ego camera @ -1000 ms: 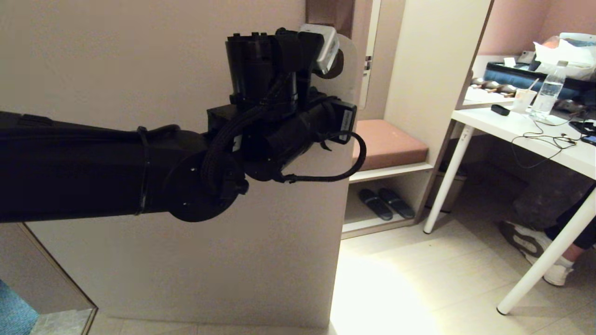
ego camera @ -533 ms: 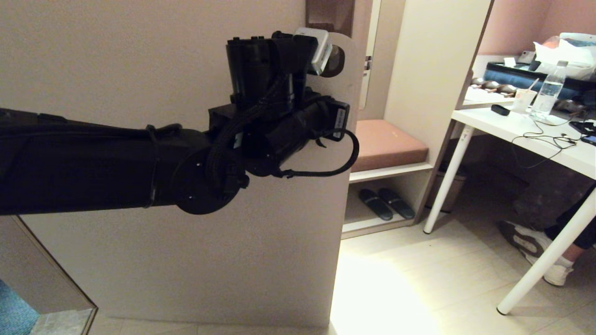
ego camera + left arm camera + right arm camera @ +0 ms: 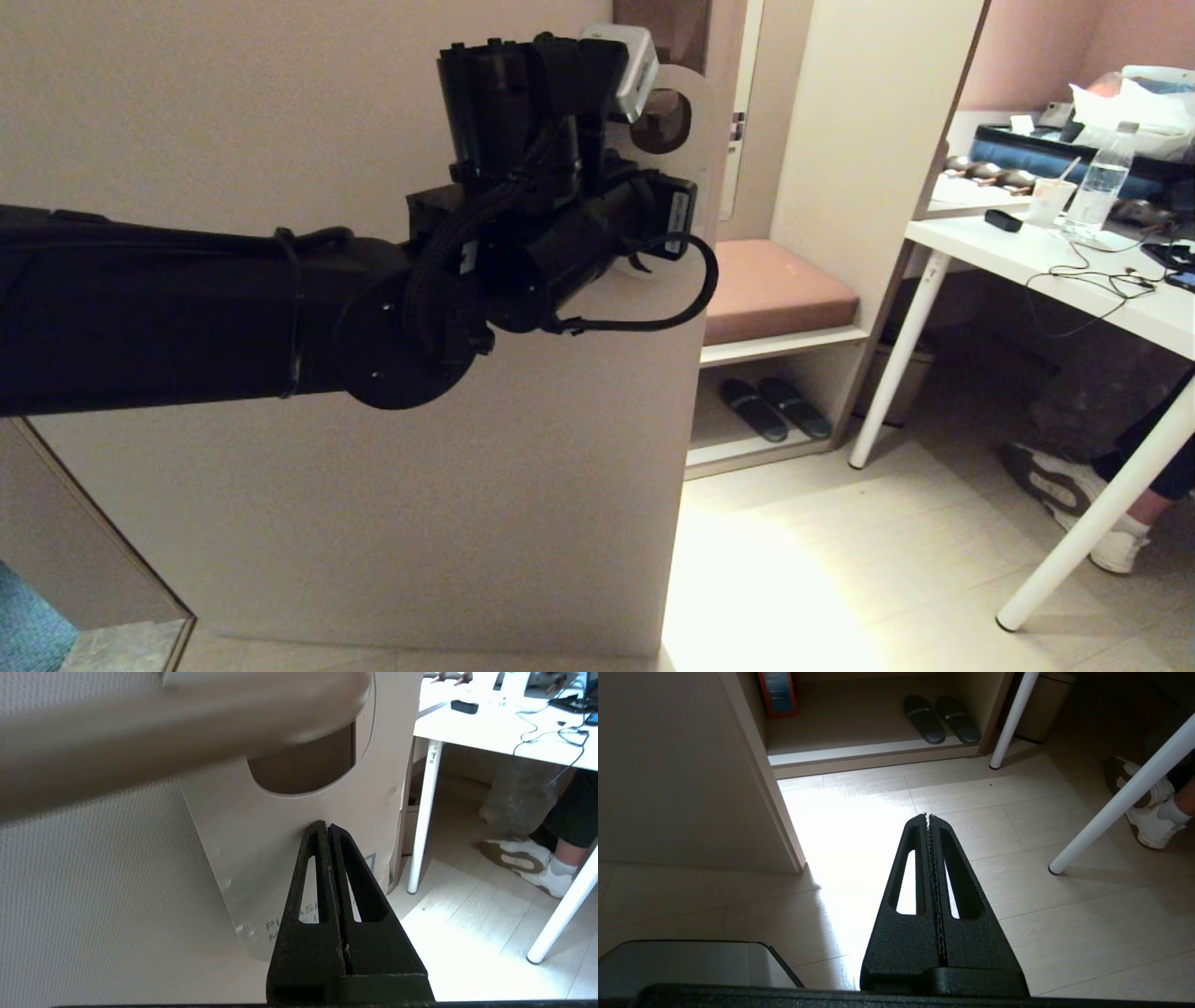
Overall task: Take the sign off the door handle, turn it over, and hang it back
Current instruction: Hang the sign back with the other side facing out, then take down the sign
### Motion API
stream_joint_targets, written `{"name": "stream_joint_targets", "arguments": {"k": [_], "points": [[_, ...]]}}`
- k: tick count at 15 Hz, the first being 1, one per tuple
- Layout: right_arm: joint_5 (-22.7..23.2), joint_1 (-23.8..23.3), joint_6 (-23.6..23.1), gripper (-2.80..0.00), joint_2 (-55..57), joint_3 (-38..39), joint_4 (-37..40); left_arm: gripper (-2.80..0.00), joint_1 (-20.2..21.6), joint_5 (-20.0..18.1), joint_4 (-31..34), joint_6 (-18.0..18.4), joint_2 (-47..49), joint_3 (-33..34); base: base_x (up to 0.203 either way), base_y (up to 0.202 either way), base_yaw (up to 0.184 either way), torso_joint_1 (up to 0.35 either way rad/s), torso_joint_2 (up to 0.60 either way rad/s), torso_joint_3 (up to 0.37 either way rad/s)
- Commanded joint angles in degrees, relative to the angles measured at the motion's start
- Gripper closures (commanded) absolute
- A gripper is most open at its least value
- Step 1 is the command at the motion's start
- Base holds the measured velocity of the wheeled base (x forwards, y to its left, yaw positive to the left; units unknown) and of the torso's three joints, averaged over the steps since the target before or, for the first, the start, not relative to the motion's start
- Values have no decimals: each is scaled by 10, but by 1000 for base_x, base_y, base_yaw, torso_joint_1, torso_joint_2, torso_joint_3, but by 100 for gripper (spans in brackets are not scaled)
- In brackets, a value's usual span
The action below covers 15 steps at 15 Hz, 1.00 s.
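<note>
1. Sign [image 3: 280, 826]: white side faces my wrist camera, its oval hole raised level with the door handle [image 3: 177, 732], close against the door [image 3: 280, 121]
2. Left gripper [image 3: 327, 828]: my fingers are pinched flat on the card just under the hole, so I judge the top stays free to slip over the lever
3. Right gripper [image 3: 928, 817]: fingers pressed together, holding nothing, parked low over the floor [image 3: 1017, 896]

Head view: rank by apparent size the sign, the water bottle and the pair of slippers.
1. The sign, though partly hidden by the left arm and nearer the camera.
2. The pair of slippers.
3. The water bottle.
</note>
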Motion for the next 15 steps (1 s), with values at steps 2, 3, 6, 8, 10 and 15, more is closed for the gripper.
{"name": "stream_joint_targets", "arguments": {"k": [2,3,6,8,10,15], "points": [[0,0,0,0,0,0,0,0,-1,5,-4,1,-12,22,0,0,0,0,0,0],[0,0,0,0,0,0,0,0,-2,6,-4,1,-21,39,0,0,0,0,0,0],[0,0,0,0,0,0,0,0,-2,7,-6,1,-61,97,0,0,0,0,0,0],[-1,0,0,0,0,0,0,0,-1,9,-10,1,-92,146,0,0,0,0,0,0],[0,0,0,0,0,0,0,0,3,13,-23,2,-126,203,0,0,0,0,0,0],[0,0,0,0,1,0,0,0,61,14,-32,4,-211,295,0,0,0,0,0,0]]}}
